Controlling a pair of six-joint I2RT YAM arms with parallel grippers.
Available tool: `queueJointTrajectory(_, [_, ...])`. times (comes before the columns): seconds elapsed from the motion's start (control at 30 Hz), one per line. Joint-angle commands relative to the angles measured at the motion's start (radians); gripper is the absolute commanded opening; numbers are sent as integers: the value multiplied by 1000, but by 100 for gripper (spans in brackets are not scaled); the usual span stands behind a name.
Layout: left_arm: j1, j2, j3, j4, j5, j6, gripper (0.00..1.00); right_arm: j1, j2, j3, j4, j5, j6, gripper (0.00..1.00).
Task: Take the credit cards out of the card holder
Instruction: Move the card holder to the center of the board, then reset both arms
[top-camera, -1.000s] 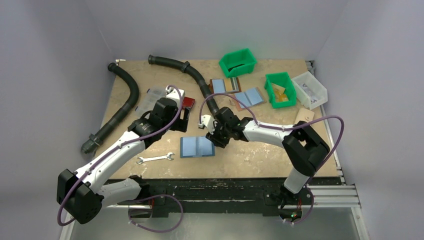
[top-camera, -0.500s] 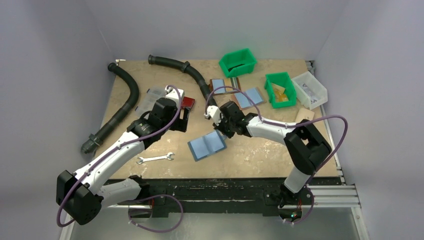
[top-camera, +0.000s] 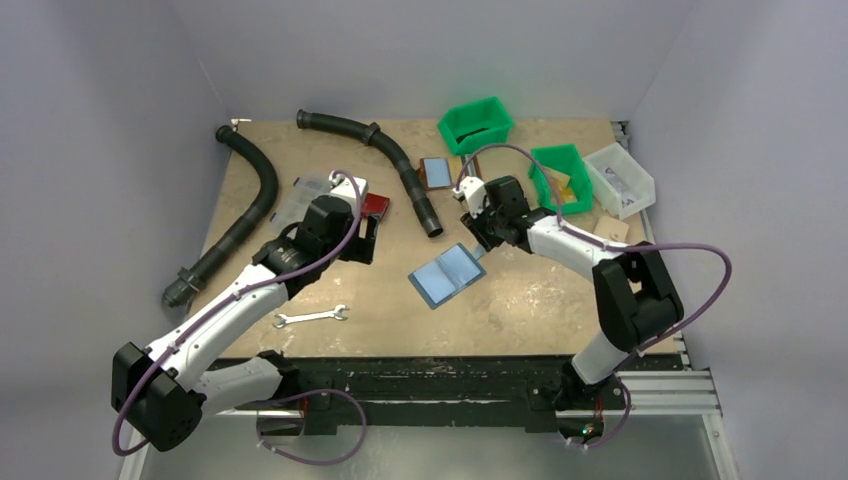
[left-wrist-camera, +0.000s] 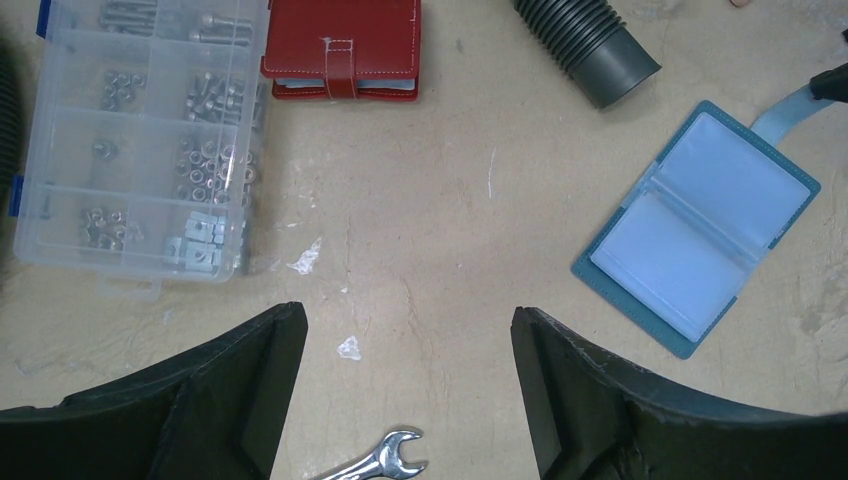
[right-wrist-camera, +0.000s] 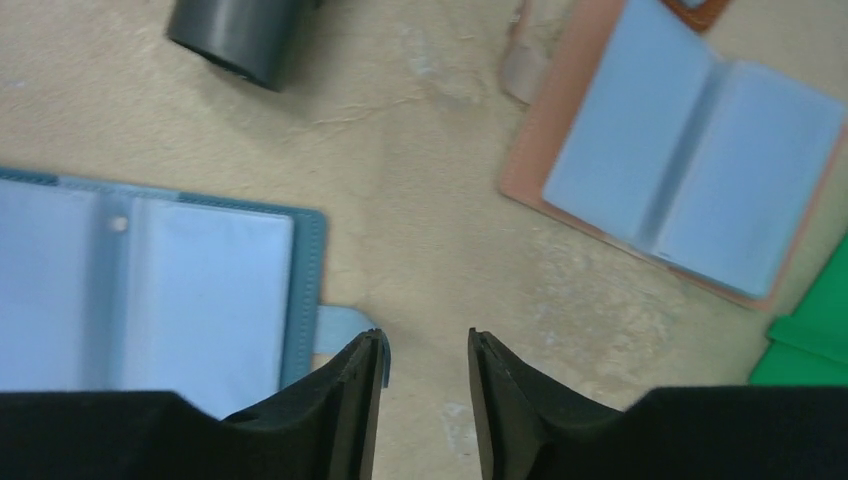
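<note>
Although the top view takes in both arms, the right claw (top-camera: 481, 238) has its tips hidden under its own wrist there. The card holder (top-camera: 447, 275) lies open and slanted mid-worktop (top-camera: 520, 310), light-blue pockets up, its tab (top-camera: 474, 256) pointing toward that claw. One green bin (top-camera: 548, 152) holds something yellowish; what fills the clear tub (top-camera: 603, 158) is too small to tell.

From the left wrist, the left claw (left-wrist-camera: 405, 325) hangs wide apart over bare worktop, with a parts box (left-wrist-camera: 135, 135) of nuts and screws nearby.

From the right wrist, the right claw stands slightly apart, gripping nothing, with the tab just beside one finger. The card holder is cut off at the edge, and I cannot tell whether there are cards in its pockets.
</note>
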Motion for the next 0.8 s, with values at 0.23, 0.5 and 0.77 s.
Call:
queueJointTrajectory(0.23, [7,-57,11,32,12,1,84,-237,-232,41,-79,-325,-68,69])
queueJointTrajectory(0.5, [6,-78,5,40,11,-4,87,-395,-374,25,-86,-579,-63,80])
queueJointTrajectory(0.77, [8,-127,4,76,54,-57,100,-493,-443,25,-80,-705,-18,99])
